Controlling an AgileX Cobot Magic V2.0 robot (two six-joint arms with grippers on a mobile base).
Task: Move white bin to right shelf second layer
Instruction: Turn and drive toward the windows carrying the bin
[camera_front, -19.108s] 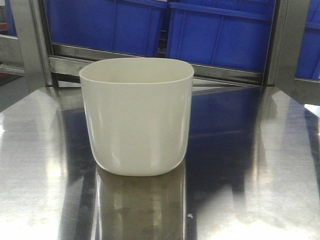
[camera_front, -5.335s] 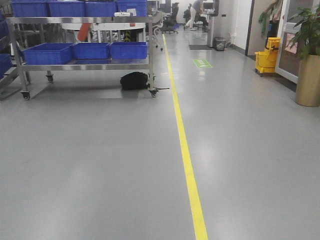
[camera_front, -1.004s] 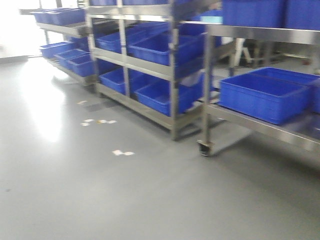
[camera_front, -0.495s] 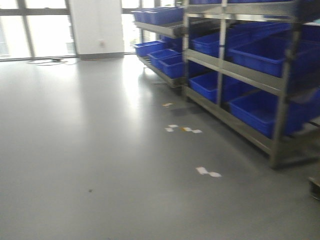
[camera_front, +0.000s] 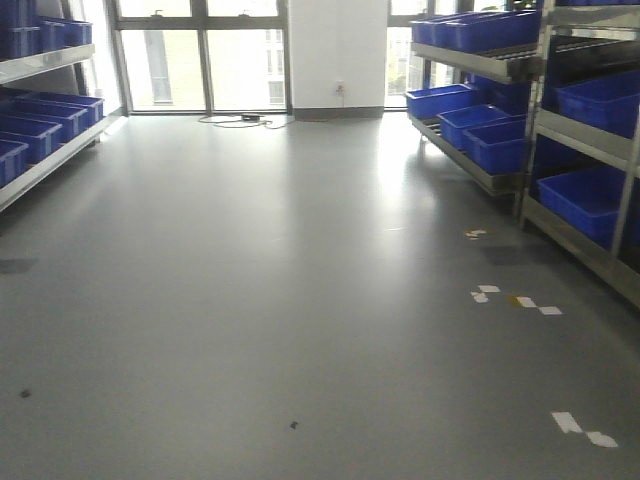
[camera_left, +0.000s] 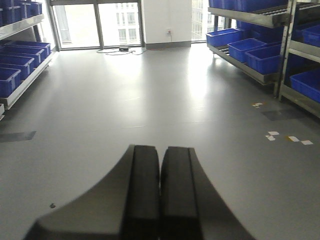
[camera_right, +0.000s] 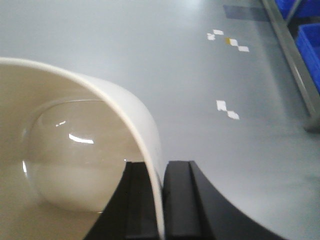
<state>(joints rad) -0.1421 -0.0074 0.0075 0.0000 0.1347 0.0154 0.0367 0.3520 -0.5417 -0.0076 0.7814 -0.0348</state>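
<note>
The white bin (camera_right: 75, 150) fills the left of the right wrist view, held above the grey floor; I look into its smooth cream inside. My right gripper (camera_right: 161, 164) is shut on the bin's thin rim, with one finger (camera_right: 140, 200) inside the wall and the other outside. My left gripper (camera_left: 160, 148) is shut and empty, its black fingers (camera_left: 145, 190) pressed together over the floor. Steel racks (camera_front: 585, 135) with blue crates stand along the right. I cannot tell which level is the right shelf second layer. The bin and both grippers are out of the front view.
Another rack with blue crates (camera_front: 40, 115) runs along the left wall. A wide grey floor (camera_front: 300, 300) lies between the racks, with windows (camera_front: 200, 60) at the far end. White tape marks (camera_front: 515, 298) lie on the floor near the right racks.
The front view has swung left: the blue-crate racks that filled the right side have slid to the edge, and the open aisle with the windows now lies ahead.
</note>
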